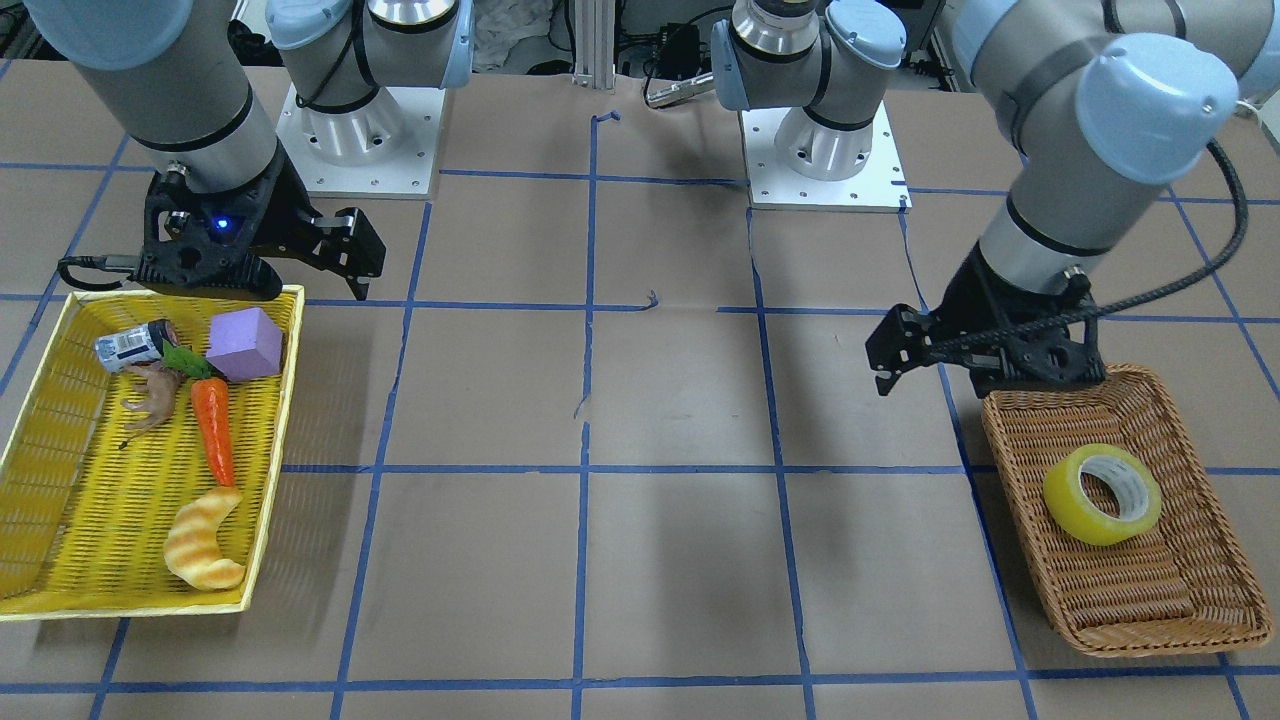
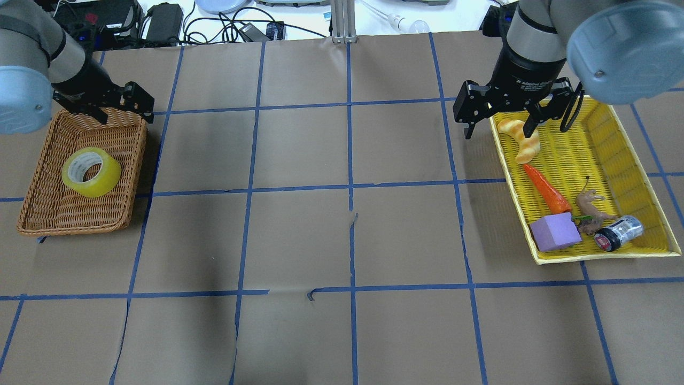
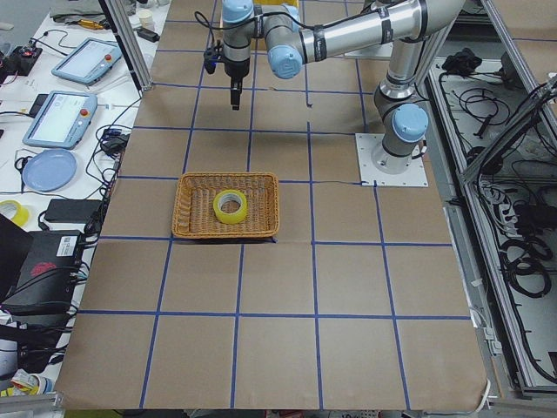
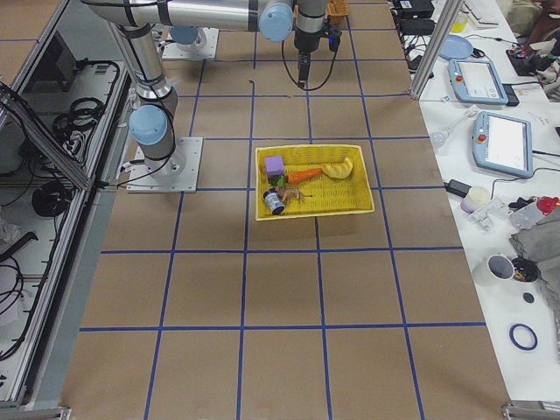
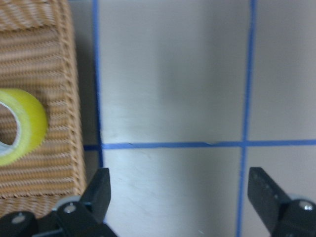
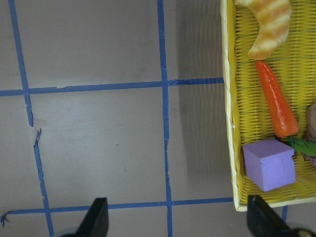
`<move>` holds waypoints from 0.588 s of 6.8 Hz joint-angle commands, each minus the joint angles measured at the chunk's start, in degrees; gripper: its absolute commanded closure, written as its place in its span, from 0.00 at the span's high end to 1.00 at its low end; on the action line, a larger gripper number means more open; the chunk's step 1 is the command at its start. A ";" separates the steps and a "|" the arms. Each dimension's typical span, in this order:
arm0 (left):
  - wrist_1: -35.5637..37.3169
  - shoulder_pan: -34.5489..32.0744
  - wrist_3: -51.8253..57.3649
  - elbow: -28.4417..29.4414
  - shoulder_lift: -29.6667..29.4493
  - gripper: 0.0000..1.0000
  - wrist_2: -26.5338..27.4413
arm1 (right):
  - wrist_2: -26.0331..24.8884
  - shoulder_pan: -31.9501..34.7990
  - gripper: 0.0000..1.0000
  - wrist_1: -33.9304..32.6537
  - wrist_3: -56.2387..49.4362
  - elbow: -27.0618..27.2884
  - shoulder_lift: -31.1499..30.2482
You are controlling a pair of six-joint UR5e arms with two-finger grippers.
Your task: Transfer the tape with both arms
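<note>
The tape (image 2: 91, 172), a yellow roll with a pale core, lies inside a brown wicker basket (image 2: 32, 214) on the table's left; it also shows in the front view (image 1: 1102, 494) and at the left edge of the left wrist view (image 5: 19, 128). My left gripper (image 2: 124, 109) hangs open and empty above the table just right of the basket, apart from the tape; its fingers stand wide apart in the left wrist view (image 5: 180, 197). My right gripper (image 2: 499, 120) is open and empty above the table just left of a yellow tray (image 2: 598, 255); it also shows in the right wrist view (image 6: 177, 219).
The yellow tray holds a croissant toy (image 2: 521, 140), a carrot (image 2: 546, 190), a purple cube (image 2: 554, 233), a toy animal (image 2: 590, 206) and a small can (image 2: 619, 233). Brown paper with blue tape grid lines covers the table. The arm bases (image 1: 820, 140) stand at the robot's edge.
</note>
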 commanded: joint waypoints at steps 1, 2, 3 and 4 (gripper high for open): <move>-9.50 -2.27 -1.58 5.43 1.36 1.00 -0.50 | -0.08 0.00 1.00 0.09 -0.10 0.00 0.00; -12.78 -2.44 -1.58 8.60 0.49 1.00 -0.50 | 0.01 0.00 1.00 0.00 -0.10 0.00 0.00; -13.33 -3.75 -1.66 9.07 0.48 1.00 -0.16 | -0.16 0.00 1.00 0.09 -0.10 0.00 0.00; -13.68 -5.33 -2.36 8.73 0.83 1.00 0.28 | 0.01 0.00 1.00 0.09 -0.10 0.00 0.00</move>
